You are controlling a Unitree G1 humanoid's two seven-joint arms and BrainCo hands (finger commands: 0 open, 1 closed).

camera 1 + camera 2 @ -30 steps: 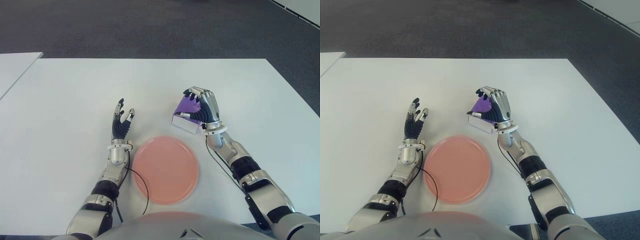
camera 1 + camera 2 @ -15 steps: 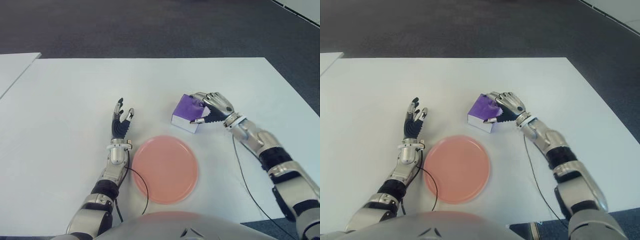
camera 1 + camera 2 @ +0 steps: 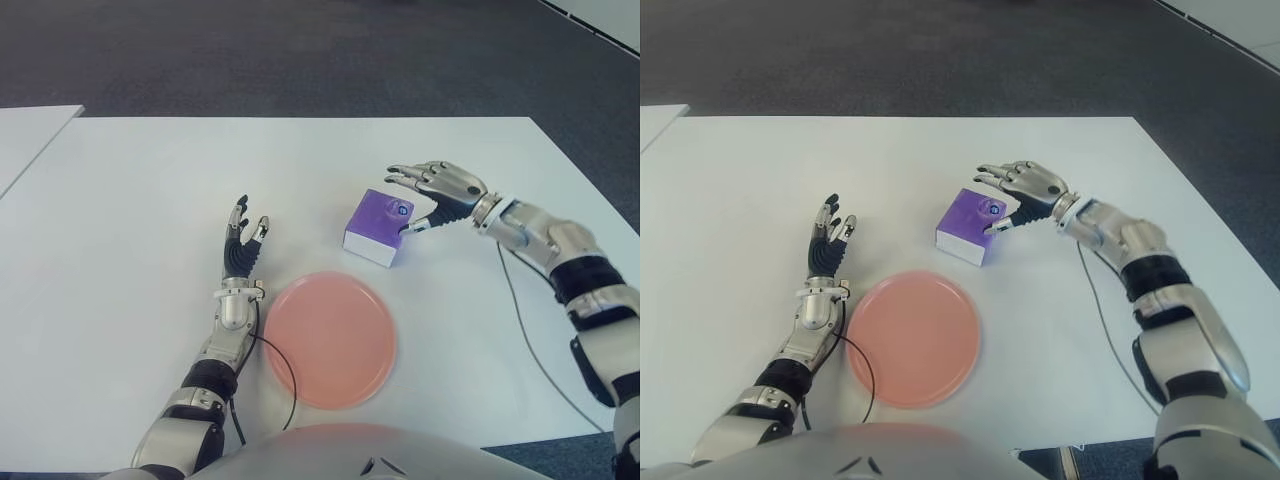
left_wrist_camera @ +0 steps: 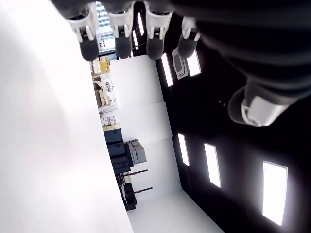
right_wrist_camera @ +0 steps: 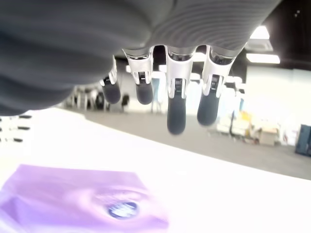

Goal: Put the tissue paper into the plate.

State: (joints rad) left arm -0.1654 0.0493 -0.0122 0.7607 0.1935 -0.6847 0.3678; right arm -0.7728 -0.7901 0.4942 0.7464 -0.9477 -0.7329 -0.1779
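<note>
Released since a second ago, the purple tissue pack (image 3: pixel 377 227) sits on the white table (image 3: pixel 130 200) just beyond the pink plate (image 3: pixel 330 338). Right hand (image 3: pixel 437 190) now hovers beside its far right corner, fingers spread wide, holding nothing. Left hand (image 3: pixel 242 252) stands upright, fingers extended, left of the plate.

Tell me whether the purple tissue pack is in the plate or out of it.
Out. The tissue pack sits on the white table just beyond the pink plate, with the right robot hand open beside it.
</note>
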